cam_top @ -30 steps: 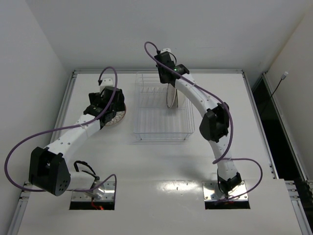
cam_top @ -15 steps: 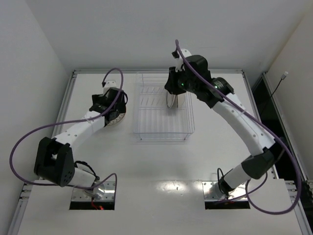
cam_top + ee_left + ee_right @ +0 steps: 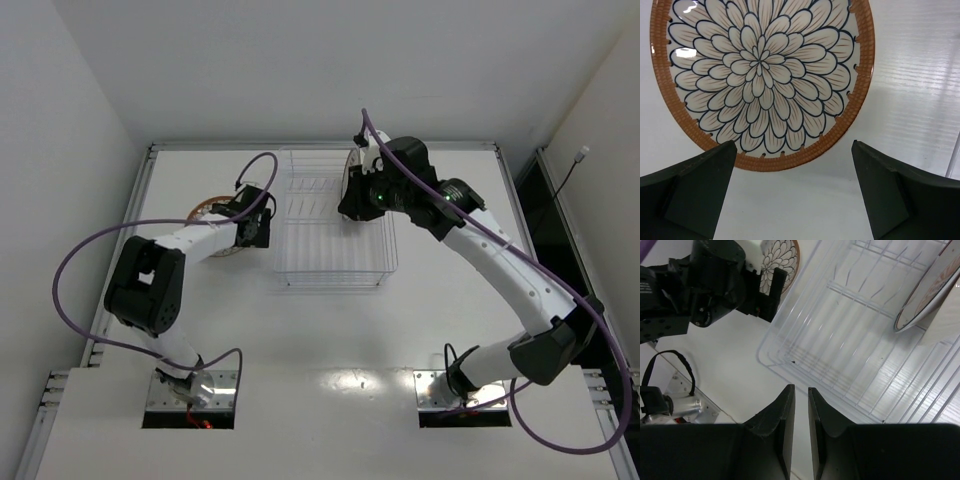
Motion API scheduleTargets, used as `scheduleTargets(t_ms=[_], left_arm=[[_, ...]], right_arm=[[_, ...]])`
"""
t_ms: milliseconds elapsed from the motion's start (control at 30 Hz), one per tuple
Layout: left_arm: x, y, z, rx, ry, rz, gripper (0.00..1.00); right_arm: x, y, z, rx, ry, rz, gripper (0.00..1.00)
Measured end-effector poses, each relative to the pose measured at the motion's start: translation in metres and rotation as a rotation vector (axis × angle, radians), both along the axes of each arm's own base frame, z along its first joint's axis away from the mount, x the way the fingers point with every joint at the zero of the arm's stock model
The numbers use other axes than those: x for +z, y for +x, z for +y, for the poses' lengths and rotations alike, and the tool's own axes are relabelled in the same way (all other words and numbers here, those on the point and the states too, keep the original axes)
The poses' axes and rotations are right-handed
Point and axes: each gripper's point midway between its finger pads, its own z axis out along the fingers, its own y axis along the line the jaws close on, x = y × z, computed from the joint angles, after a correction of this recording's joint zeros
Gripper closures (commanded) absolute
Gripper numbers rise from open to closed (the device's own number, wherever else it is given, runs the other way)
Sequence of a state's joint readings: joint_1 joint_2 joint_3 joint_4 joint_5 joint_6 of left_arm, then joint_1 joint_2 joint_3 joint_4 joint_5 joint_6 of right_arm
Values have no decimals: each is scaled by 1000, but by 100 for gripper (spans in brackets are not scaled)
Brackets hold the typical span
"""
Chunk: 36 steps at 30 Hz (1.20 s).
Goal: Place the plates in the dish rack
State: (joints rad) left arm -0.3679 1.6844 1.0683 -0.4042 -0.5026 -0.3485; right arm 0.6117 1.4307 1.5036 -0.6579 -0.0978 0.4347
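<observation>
Left end effector (image 3: 792,192) spread wide before flat plate (image 3: 762,80) on bench (image 3: 920,75), right end effector (image 3: 801,427) nearly closed, empty, over dish rack (image 3: 840,340) holding tilted plate (image 3: 930,292)

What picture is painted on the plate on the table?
The plate has a big flower of dark-outlined cream petals with an orange-brown rim, clearest in the left wrist view.

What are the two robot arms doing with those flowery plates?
They are loading plates into the dish rack. One plate already leans on its edge inside the rack, and the right end effector is above the rack, closed and holding nothing. The left end effector is open and pointed at another plate lying flat on the table, without touching it.
</observation>
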Motion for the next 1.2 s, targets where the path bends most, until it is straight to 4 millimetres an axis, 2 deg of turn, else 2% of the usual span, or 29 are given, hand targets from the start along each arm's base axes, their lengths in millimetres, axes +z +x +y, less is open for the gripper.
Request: scheduleTargets(t_ms=[133, 333, 533, 633, 667, 833, 867, 967, 1033, 1133, 1200], left_arm=[[-6, 4, -4, -13, -2, 17, 0], [-27, 5, -3, -24, 4, 80, 0], [-40, 5, -2, -33, 5, 128, 15], [-42, 10, -6, -45, -6, 131, 28], [-43, 12, -8, -52, -10, 133, 38], [-48, 19, -10, -69, -43, 152, 64], [-48, 21, -9, -76, -40, 154, 73], [-45, 28, -1, -84, 2, 146, 85], [-43, 30, 8, -80, 41, 147, 98], [-36, 31, 22, -61, 111, 147, 100], [-35, 30, 24, -54, 120, 148, 100]], right_arm=[[4, -3, 2, 12, 15, -3, 86], [6, -5, 3, 21, 22, 0, 86], [15, -5, 5, 33, 39, -12, 86], [18, -5, 5, 34, 43, -15, 86], [18, -6, 5, 34, 44, -16, 86], [20, -6, 6, 37, 46, -17, 86], [20, -6, 5, 37, 45, -16, 86], [19, -7, 5, 36, 45, -8, 86], [19, -8, 5, 36, 46, -4, 86], [18, -9, 5, 40, 47, 1, 86], [19, -10, 6, 44, 49, 2, 86]])
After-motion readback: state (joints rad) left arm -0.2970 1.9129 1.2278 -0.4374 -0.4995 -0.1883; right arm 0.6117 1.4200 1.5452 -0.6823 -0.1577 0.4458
